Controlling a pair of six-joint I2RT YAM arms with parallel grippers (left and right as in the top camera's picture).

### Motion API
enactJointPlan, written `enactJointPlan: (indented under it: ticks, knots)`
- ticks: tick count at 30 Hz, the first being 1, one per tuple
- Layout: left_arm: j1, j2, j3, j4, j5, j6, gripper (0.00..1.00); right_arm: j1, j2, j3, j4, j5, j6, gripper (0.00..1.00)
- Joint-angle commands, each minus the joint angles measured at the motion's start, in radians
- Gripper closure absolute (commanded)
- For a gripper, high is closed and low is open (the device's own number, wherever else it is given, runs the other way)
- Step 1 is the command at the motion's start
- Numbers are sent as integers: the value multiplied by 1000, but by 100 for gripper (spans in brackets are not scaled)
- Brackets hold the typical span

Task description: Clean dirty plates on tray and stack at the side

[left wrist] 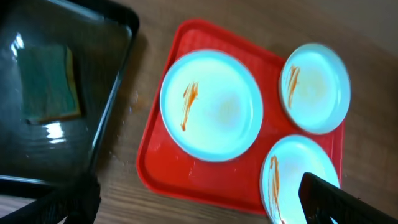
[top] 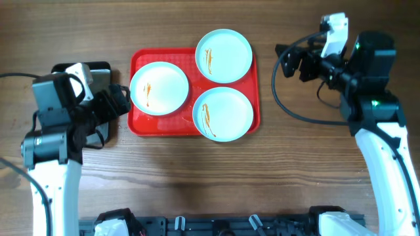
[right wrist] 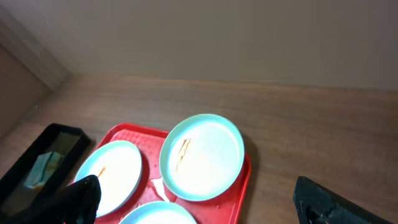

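Judging from the table (top: 197, 190), I see nothing finished yet. The tray (top: 139, 60) sits toward the far edge, left of centre. A black tray (left wrist: 119, 87) lies near the left edge. All three plates (top: 159, 87) rest on the red one, each streaked orange-brown, with no stack beside it. My left hand (top: 120, 100) hangs between the trays, fingers spread, empty. My right hand (top: 292, 62), toward the far right corner, gapes empty too. The sponge (left wrist: 48, 84) lies unused in the black tray.
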Motion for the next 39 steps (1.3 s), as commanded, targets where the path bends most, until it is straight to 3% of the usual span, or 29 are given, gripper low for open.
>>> enactJointPlan:
  ticks: [1,9,17,20,23,29,32,39]
  knots:
    - [-6,77,14,23,34,-30,0,4,41,25,39,9,6,0]
    - [-6,128,14,74,17,-96,0,4,72,24,37,10,-13,0]
    - [-6,129,14,41,-333,-205,1,4,119,24,22,10,-11,0]
    - [-6,140,14,42,-385,-205,0,4,119,24,22,10,-11,1]
    - [-6,187,35,32,-392,-205,1,4,119,24,14,10,-3,0]
    - [-6,417,259,-145,-381,-201,0,4,119,24,-24,10,-1,1]
    - [7,533,277,-142,-342,-86,1,4,119,24,-45,10,-1,1]
    - [121,705,277,-3,-349,-72,6,4,119,24,-38,10,-1,1]
